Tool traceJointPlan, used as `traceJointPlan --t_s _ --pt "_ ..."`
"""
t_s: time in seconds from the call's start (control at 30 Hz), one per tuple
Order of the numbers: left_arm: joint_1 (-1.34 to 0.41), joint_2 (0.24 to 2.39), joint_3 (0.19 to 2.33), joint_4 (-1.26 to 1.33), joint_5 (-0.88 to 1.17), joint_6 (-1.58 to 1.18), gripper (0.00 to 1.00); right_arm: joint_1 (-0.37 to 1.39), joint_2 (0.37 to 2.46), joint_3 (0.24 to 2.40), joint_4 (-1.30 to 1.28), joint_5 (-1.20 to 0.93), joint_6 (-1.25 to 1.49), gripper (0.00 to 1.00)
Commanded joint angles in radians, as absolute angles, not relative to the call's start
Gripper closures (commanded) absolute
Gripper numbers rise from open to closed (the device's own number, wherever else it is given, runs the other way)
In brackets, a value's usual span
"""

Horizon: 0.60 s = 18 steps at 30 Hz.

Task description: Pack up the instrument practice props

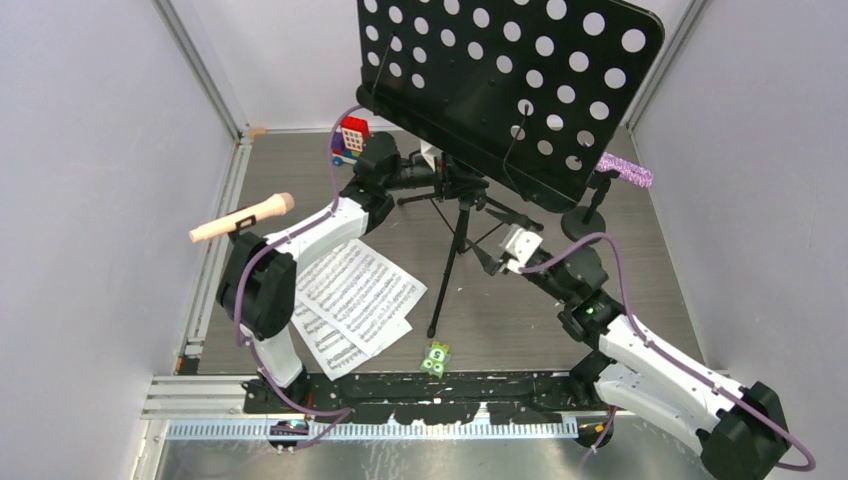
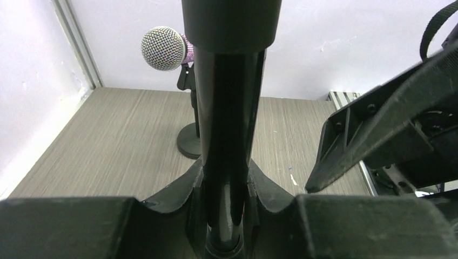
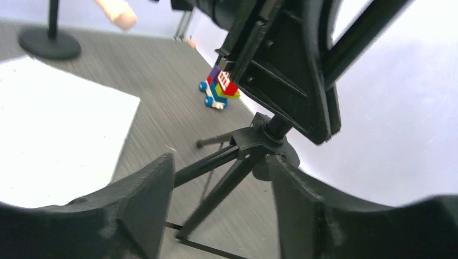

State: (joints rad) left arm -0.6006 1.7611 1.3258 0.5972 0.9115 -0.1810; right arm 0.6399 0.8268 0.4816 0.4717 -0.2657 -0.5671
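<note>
Closest in the left wrist view, the pole (image 2: 227,108) of the music stand (image 1: 500,80) is pinched in the left hand (image 2: 221,216). The right hand (image 3: 221,162) gapes empty near the tripod hub (image 3: 259,145). Nothing looks packed yet. The stand is upright on the desk (image 1: 640,300), and the pink microphone (image 1: 245,217), purple-glitter microphone (image 1: 625,170) and sheet-music pages (image 1: 355,290) are all out.
</note>
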Motion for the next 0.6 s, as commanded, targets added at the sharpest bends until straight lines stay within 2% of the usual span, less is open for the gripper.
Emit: traceJointPlan --t_s 0.0,0.03,0.07,0.17,0.27,0.37,0.57 --pt "-0.616 1.796 1.319 0.407 0.912 -0.237 1.00 0.642 0.734 0.422 0.695 -0.182 -0.157 0.21" --pt "-0.616 1.796 1.319 0.405 0.912 -0.237 1.00 0.642 0.715 0.410 0.700 -0.122 -0.051 0.04" --pt "-0.616 1.796 1.320 0.405 0.913 -0.236 1.00 0.643 0.695 0.399 0.698 -0.043 0.066 0.01" --pt "-0.616 1.795 1.319 0.404 0.912 -0.236 1.00 0.642 0.627 0.420 0.532 0.283 0.438 0.00" --pt "-0.615 1.795 1.319 0.400 0.911 -0.236 1.00 0.643 0.577 0.516 0.143 0.505 0.821 0.00" --pt "-0.615 1.792 1.317 0.396 0.909 -0.232 1.00 0.642 0.584 0.567 -0.034 0.512 1.041 0.00" --pt "-0.616 1.789 1.324 0.387 0.909 -0.231 1.00 0.642 0.647 0.528 -0.044 0.449 1.623 0.01"
